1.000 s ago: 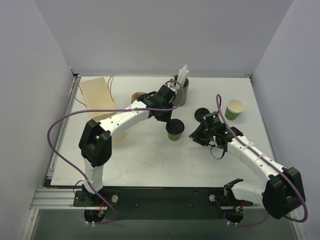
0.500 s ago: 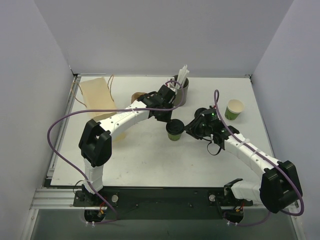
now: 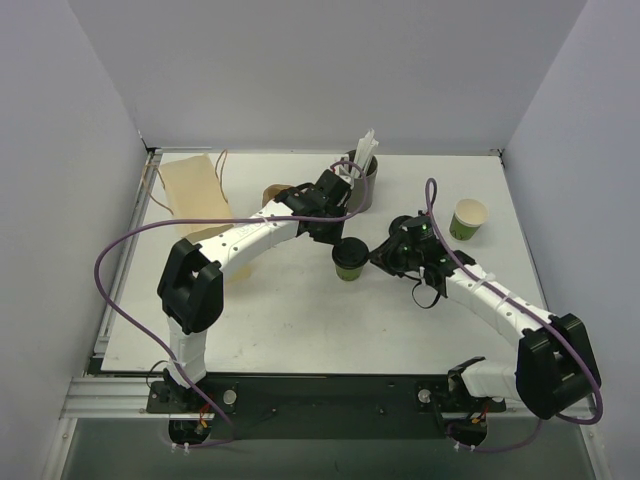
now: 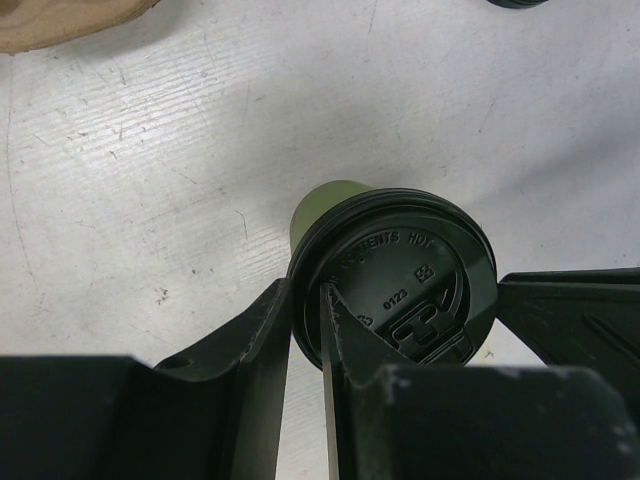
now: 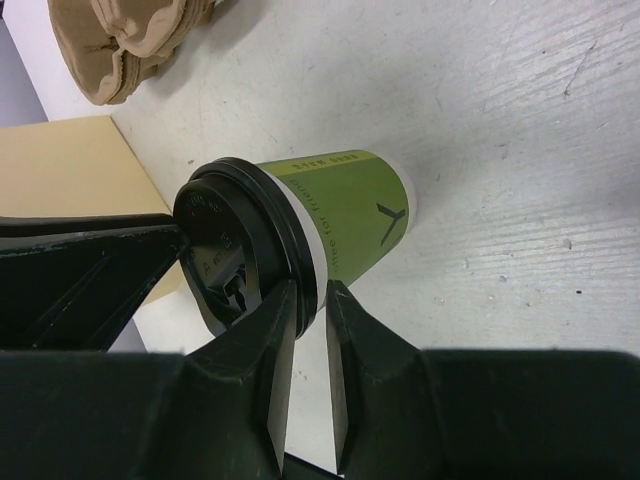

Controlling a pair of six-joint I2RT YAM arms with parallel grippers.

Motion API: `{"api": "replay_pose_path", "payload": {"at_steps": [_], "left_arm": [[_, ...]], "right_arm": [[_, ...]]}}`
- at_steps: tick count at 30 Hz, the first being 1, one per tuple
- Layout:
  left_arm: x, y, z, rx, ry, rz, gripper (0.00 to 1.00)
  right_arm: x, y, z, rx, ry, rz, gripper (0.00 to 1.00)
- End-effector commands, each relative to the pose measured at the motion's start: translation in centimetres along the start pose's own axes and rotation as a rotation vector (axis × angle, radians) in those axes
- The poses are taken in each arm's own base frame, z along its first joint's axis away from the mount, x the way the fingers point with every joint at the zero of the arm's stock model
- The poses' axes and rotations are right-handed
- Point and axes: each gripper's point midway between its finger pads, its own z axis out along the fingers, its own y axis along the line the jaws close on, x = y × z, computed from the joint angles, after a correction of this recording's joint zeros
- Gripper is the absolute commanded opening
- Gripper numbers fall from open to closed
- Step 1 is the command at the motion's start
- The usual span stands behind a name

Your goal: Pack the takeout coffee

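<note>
The takeout coffee (image 3: 349,262) is a small green cup (image 5: 350,215) with a black lid (image 4: 410,285), standing upright mid-table. My left gripper (image 4: 305,305) is shut on the lid's rim at the cup's far-left side, one finger outside the rim and one on the lid top. From the right, my right gripper (image 5: 312,300) pinches the opposite edge of the rim, one finger over the lid (image 5: 215,250) and the other beside the cup wall under the rim. In the top view, the left gripper (image 3: 335,238) and the right gripper (image 3: 380,256) flank the cup.
A grey cup of white straws (image 3: 361,178) stands behind the left wrist. An open green cup (image 3: 468,218) sits at the right. A brown paper bag (image 3: 193,188) lies at the back left, a cardboard holder (image 3: 272,194) beside it. The right arm partly hides a loose black lid (image 3: 402,226).
My right gripper has travelled left to the cup, and its jaws have narrowed onto the lid's rim. The left arm and the cup have not moved.
</note>
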Motion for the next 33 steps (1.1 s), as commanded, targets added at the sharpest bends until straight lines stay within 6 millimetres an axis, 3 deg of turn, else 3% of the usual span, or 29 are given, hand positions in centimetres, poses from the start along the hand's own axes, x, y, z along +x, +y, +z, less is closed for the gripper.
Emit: {"api": "replay_pose_path", "payload": {"at_steps": [1, 15, 22, 29, 33], "left_arm": [[6.1, 1.8, 1.8, -0.074, 0.222, 0.034, 0.28], [6.7, 1.9, 2.1, -0.074, 0.236, 0.028, 0.28], [7.4, 2.0, 2.5, -0.073, 0.25, 0.018, 0.28], [7.9, 2.2, 2.7, -0.075, 0.255, 0.015, 0.28], [7.0, 2.0, 2.1, -0.065, 0.237, 0.017, 0.28]], "right_arm": [[1.3, -2.0, 0.9, 0.077, 0.045, -0.037, 0.13], [5.8, -8.1, 1.1, 0.391, 0.206, -0.227, 0.06], [7.1, -9.5, 1.8, 0.426, 0.236, -0.236, 0.06], [7.5, -9.7, 1.8, 0.431, 0.248, -0.237, 0.06], [5.8, -6.6, 1.0, 0.351, 0.195, -0.234, 0.13]]}}
